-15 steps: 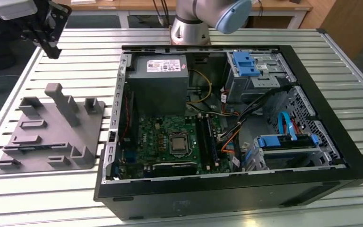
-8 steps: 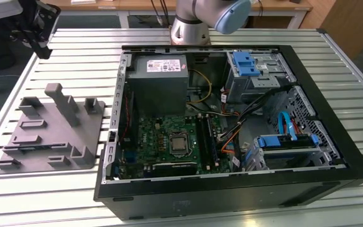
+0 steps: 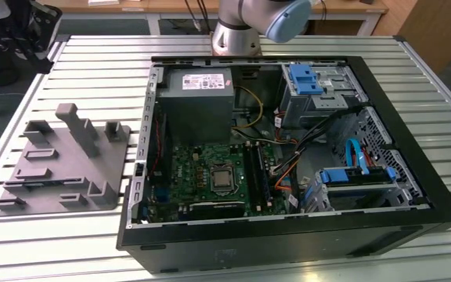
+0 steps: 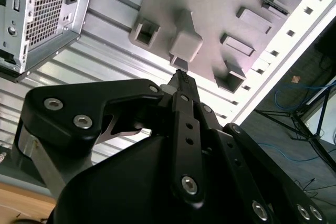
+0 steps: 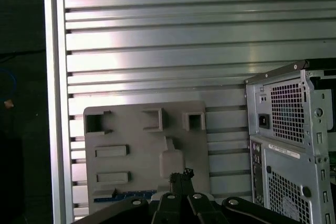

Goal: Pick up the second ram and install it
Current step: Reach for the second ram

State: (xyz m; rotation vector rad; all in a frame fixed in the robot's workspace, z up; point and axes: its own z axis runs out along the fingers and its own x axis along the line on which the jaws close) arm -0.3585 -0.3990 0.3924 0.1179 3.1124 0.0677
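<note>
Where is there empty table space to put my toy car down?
In the exterior view, the table is bare behind the grey block, up to the far edge, and in the strip in front of it at the near edge. Only a thin gap separates the block from the computer case. Inside the case it's crowded with cables and drive cages.

Robotics lab.
Aluminium table (image 3: 288,47) carrying an open computer case (image 3: 288,241) and a grey fixture block (image 3: 53,176), robot arm base (image 3: 237,38) at its far edge, wooden desks (image 3: 171,7) beyond, cables (image 4: 299,88) on the floor.
</note>
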